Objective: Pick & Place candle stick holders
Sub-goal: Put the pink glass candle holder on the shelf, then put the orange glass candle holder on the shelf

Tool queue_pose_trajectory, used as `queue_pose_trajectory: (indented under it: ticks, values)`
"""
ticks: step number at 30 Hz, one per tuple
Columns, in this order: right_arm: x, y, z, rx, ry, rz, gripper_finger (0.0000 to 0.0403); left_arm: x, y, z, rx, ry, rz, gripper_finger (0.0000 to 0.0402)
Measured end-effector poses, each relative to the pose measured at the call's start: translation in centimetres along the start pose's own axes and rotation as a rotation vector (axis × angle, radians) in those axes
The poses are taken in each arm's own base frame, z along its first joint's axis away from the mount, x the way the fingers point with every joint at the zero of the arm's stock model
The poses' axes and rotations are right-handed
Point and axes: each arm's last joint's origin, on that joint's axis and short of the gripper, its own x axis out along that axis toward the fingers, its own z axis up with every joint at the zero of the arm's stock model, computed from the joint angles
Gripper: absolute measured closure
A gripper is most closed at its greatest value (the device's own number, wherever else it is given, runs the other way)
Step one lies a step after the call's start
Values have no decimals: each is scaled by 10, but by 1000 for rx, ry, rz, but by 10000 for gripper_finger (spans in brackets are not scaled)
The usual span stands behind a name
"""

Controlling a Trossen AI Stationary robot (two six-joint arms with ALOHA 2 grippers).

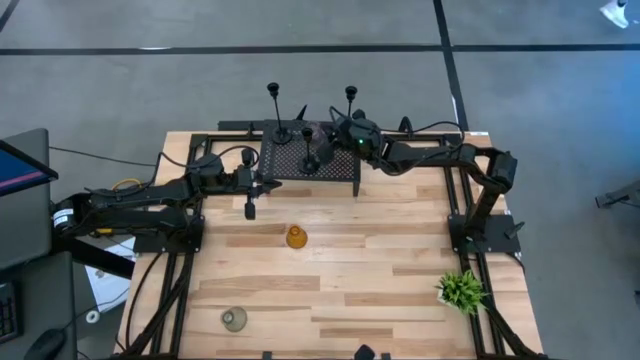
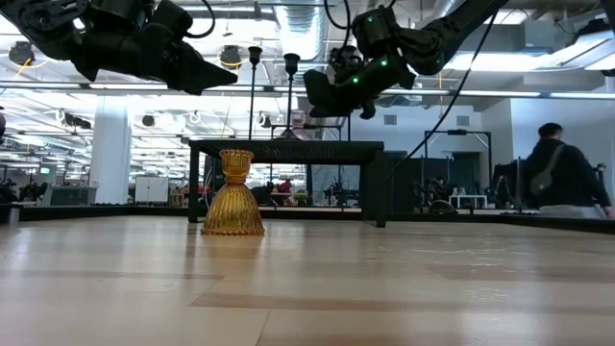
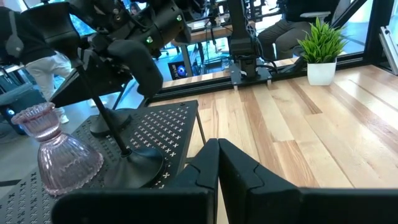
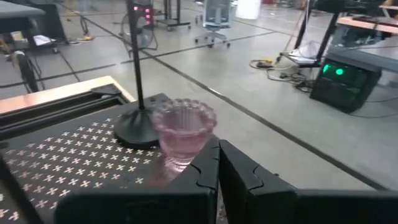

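Amber holder stands nearest on the pale wooden surface, with a grey-green holder well apart. Three black holders and a pink holder sit on the rack. Both the left tool and the right tool are closed, empty. A person stands in the workshop beyond.

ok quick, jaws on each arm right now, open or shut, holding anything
Left gripper: jaws shut, holding nothing, over the table beside the rack.
Right gripper: jaws shut, empty, above the rack by the pink holder.
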Motion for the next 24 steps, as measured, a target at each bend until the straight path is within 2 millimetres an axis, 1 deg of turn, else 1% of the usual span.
queue_pose_trajectory:
  ticks: [5, 8, 14, 17, 20, 24]
  values:
    - [0, -2, 0, -6, 0, -73, 403, 0, 0, 0, 0, 0, 0, 394]
    - [-1, -1, -2, -7, 19, -71, 403, 0, 0, 0, 0, 0, 0, 394]
    - [-7, 15, -13, -30, 115, -33, 403, 0, 0, 0, 0, 0, 0, 394]
    - [-12, 23, -14, -52, 145, -12, 403, 0, 0, 0, 0, 0, 0, 394]
    - [-22, 26, -6, -76, 143, 5, 403, 0, 0, 0, 0, 0, 0, 394]
    - [-42, 28, 9, -118, 150, 31, 403, 0, 0, 0, 0, 0, 0, 394]
